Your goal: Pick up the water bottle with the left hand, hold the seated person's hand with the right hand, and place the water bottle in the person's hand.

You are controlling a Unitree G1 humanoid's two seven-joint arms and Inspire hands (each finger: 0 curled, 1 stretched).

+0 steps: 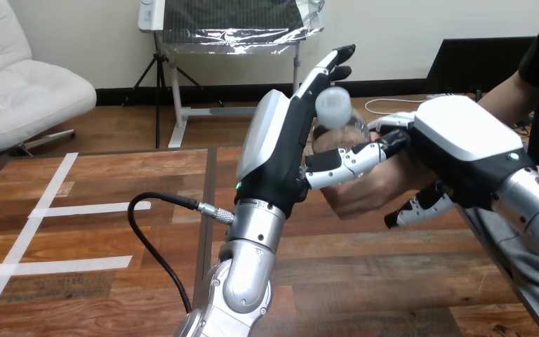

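The clear water bottle (342,125) with a white cap stands upright in the person's hand (366,188), whose fingers wrap its lower part. My left hand (275,144) is raised beside the bottle on its left. Its fingers point forward and slightly up against the bottle, and its thumb (354,159) lies straight across the front of the bottle and the person's hand. My right hand (463,144) sits over the person's wrist, with fingers (393,123) on the far side and thumb (421,206) hooked under the near side.
The wooden table (112,232) has white tape lines (63,265) at the left. A black cable (156,242) loops off my left forearm. The person's forearm (511,90) comes in from the upper right.
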